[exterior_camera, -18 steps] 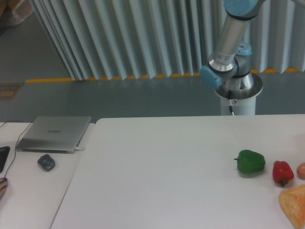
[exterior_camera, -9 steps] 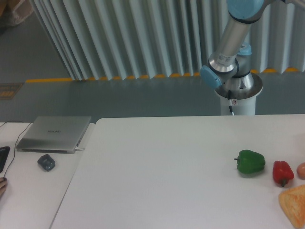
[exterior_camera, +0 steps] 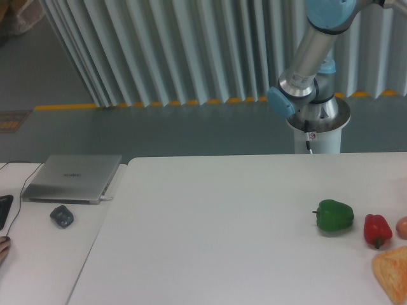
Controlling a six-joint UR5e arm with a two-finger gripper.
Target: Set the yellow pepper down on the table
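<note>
Yellow pepper out of view. On white table point(exterior_camera: 210, 222): one green bell pepper point(exterior_camera: 334, 215), one red bell pepper point(exterior_camera: 377, 230) beside it, well right. One closed laptop point(exterior_camera: 73, 178) on side desk. Gripper out of frame; finger state unknown, only arm point(exterior_camera: 310, 54) visible.

one fixed camera looks from the front of the worktop point(exterior_camera: 210, 235), raised and angled down across it toward the robot arm's base point(exterior_camera: 316, 124) and a pleated curtain point(exterior_camera: 191, 51) behind, at middling distance.
</note>
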